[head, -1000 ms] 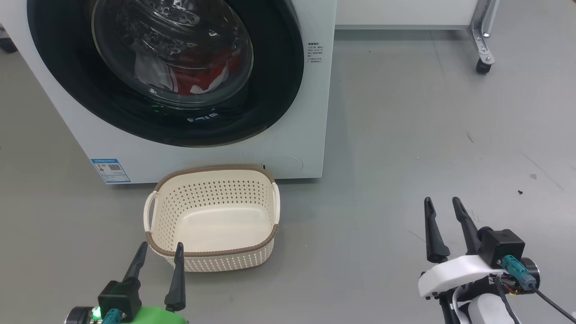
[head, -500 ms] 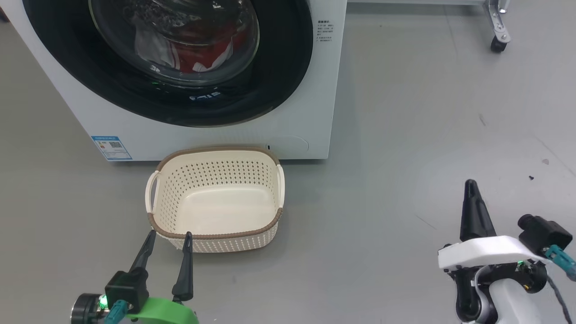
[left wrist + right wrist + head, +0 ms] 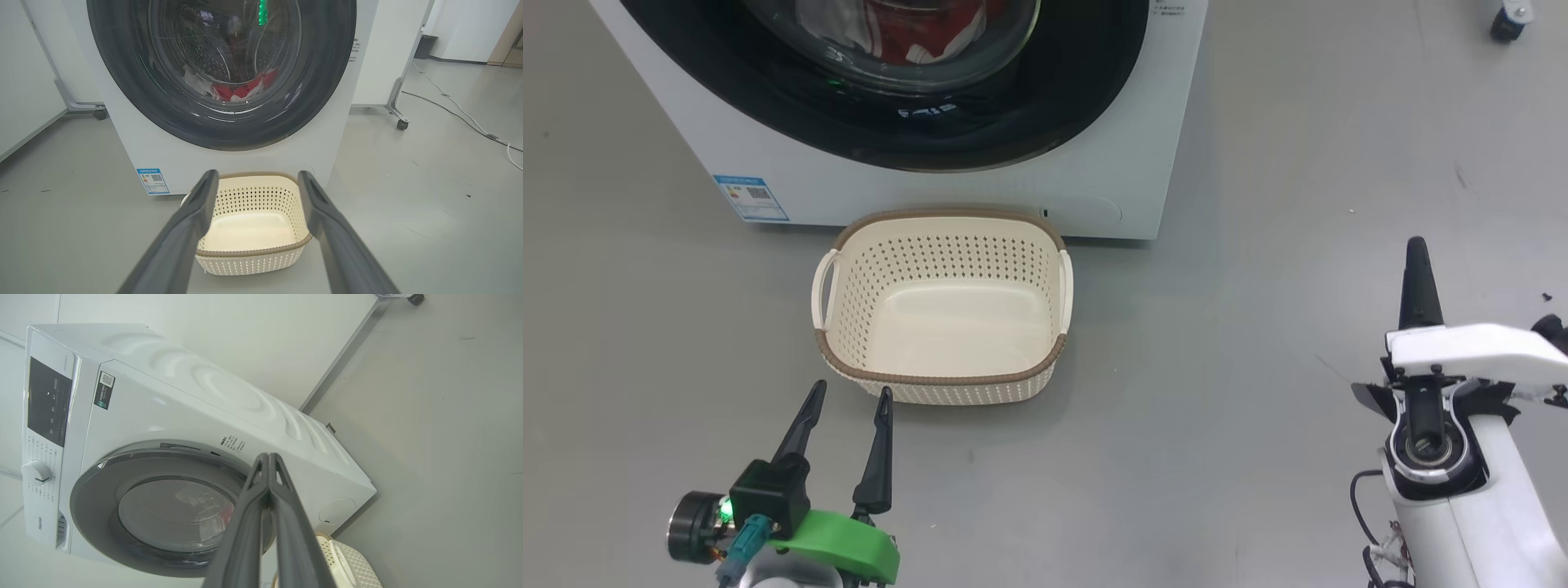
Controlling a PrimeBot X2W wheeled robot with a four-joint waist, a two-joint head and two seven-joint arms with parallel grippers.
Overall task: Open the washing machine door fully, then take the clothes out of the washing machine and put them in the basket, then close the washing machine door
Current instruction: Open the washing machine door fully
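brand: "Hisense" on washing machine (image 3: 163,416) front | blue label sticker (image 3: 751,197): QR code, small print unreadable

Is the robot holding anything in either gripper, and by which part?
Nothing is held. The left gripper stands open, just short of the basket; the right gripper is shut on empty air.

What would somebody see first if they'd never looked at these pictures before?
The big round black washing machine door, shut, with red clothes behind its glass. On the grey floor just in front of the washing machine sits an empty cream basket, with the open left gripper pointing at it.
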